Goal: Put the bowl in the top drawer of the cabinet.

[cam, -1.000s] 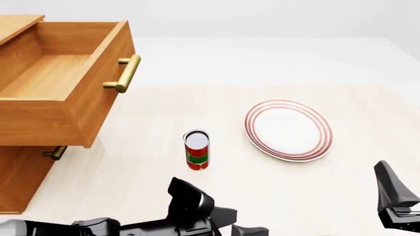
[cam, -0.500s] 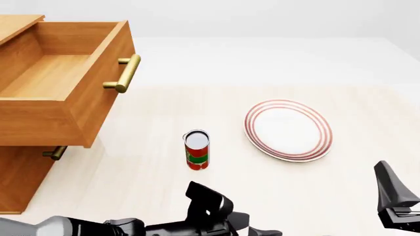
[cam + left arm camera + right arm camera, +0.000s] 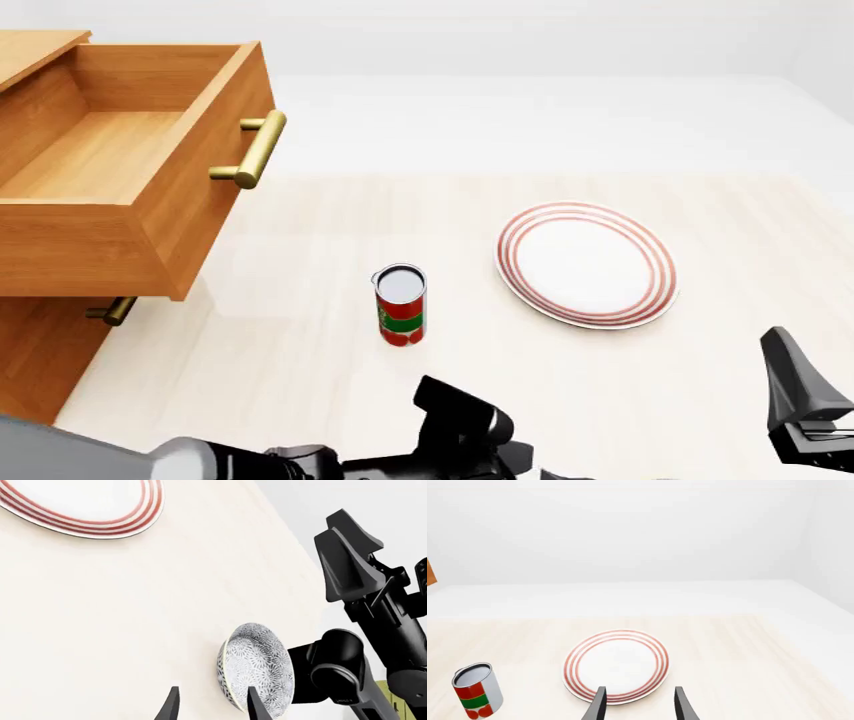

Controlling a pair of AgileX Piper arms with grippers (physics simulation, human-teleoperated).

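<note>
The bowl [image 3: 260, 660], white with a dense blue-grey floral pattern, shows only in the left wrist view, close to the right arm's base [image 3: 337, 667]. It is out of the front view. My left gripper [image 3: 212, 706] is open and holds nothing. One of its fingertips [image 3: 252, 700] overlaps the bowl's rim in the picture; I cannot tell whether they touch. The cabinet [image 3: 40, 360] stands at the far left with its top drawer [image 3: 94, 160] pulled out and bare inside. My right gripper [image 3: 639, 706] is open and empty, facing the plate.
A white plate with red rings [image 3: 587, 265] lies right of centre. A red and green can [image 3: 400, 305] stands upright in the middle. The lower drawer's brass handle [image 3: 112, 311] shows under the open drawer. The right arm [image 3: 801, 400] sits at the front right corner.
The left arm has slid to the right along the table's front edge. The right arm, plate, can and drawer have not moved.
</note>
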